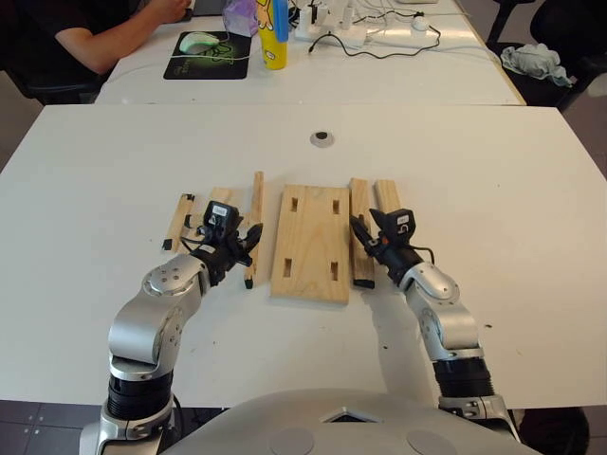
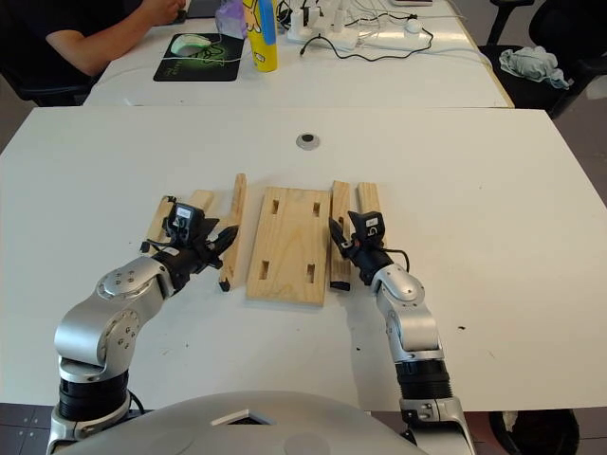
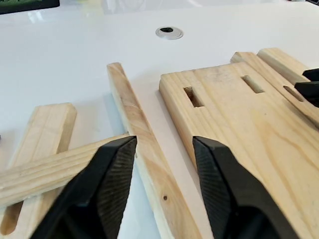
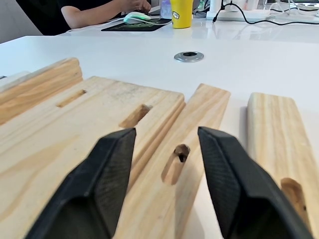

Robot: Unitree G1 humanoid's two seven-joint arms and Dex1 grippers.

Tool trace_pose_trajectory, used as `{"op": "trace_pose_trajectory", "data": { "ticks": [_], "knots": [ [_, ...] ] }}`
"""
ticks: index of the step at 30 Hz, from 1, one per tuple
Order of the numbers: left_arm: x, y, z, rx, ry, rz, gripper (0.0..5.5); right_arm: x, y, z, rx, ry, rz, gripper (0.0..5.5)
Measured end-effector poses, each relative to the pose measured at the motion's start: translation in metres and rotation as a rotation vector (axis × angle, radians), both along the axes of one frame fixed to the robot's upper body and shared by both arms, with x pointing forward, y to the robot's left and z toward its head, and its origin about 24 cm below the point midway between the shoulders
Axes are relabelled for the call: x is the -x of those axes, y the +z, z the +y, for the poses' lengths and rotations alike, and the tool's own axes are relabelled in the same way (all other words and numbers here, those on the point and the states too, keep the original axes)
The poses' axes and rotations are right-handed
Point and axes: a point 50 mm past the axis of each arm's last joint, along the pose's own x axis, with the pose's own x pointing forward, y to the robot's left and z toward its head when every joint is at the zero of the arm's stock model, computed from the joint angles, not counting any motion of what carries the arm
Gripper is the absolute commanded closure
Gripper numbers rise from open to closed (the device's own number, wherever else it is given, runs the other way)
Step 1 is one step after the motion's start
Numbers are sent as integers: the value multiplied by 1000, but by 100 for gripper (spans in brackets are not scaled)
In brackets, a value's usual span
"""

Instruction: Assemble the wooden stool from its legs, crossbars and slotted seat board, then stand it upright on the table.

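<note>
Plainly left gripper (image 3: 164, 147), right gripper (image 4: 167, 137) agape, empty; seat board (image 1: 311, 242) between; grommet (image 1: 322, 138) beyond.

Up at the top centre, a round metal grommet (image 1: 322, 138) is spotted. Behind it, a second desk (image 1: 398, 83) is stretched across the top of the frame. On it, a black mouse pad (image 1: 223, 64) is laid at upper left, with a pale mouse (image 1: 199, 42) parked on it. A yellow cup (image 1: 274, 47) is stood just beside the pad's right edge. Farther right, a white power strip (image 1: 332, 33) is trailed by a black cable (image 1: 384, 49). A crumpled grey cloth (image 1: 534, 61) is dumped at upper right.
</note>
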Motion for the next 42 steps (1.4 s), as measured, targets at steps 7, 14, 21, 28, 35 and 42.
{"op": "trace_pose_trajectory", "data": {
  "ticks": [7,14,21,28,35,42],
  "knots": [
    [4,-2,-4,-50,-10,27,249,3,0,3,-15,-8,4,319],
    [6,-18,-7,-132,-30,107,249,2,1,4,-16,-4,5,319],
    [6,-26,-8,-158,-39,133,270,0,4,6,-17,7,-8,319],
    [4,-26,-12,-161,-39,133,373,0,4,7,-17,8,-7,319],
    [-7,-20,-6,-164,34,51,452,-1,5,7,-19,5,-11,319],
    [-37,29,-2,-211,93,-421,452,-7,12,7,-45,-10,-21,319]
  ]
}}
